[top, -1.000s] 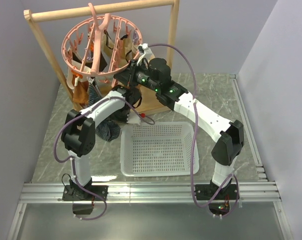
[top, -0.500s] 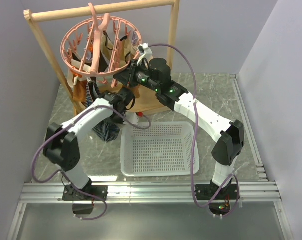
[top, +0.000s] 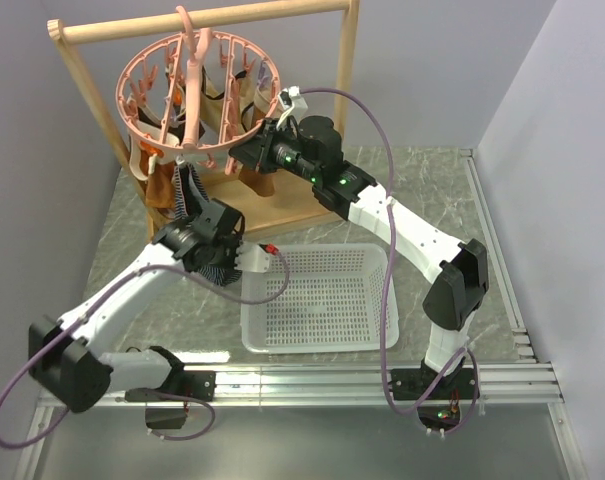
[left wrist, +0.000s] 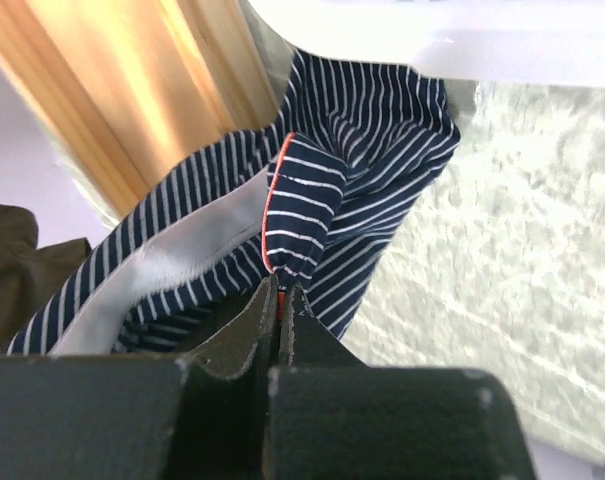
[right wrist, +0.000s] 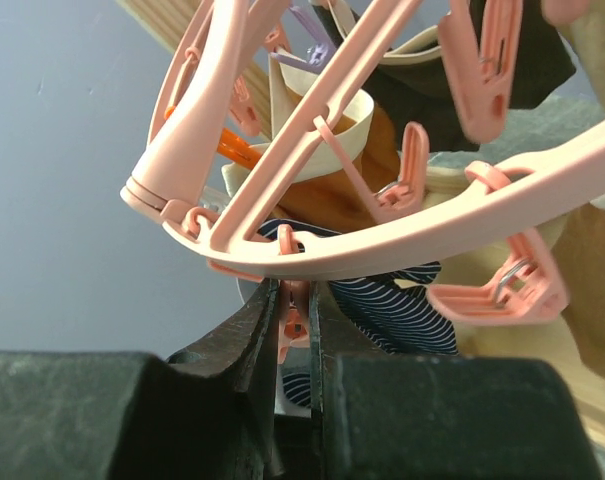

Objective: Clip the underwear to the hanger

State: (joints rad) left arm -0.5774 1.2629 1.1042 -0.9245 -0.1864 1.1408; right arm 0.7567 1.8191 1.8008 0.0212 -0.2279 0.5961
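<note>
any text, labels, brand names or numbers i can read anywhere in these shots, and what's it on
None can be read in any view.
underwear: stripes only, no tag or print showing.
hanger: plain pink plastic, no marking visible.
basket: plain white, no label.
right arm: only green lights, no lettering legible.

Underwear (top: 190,190) (striped) beneath pink hanger (top: 193,100)
</note>
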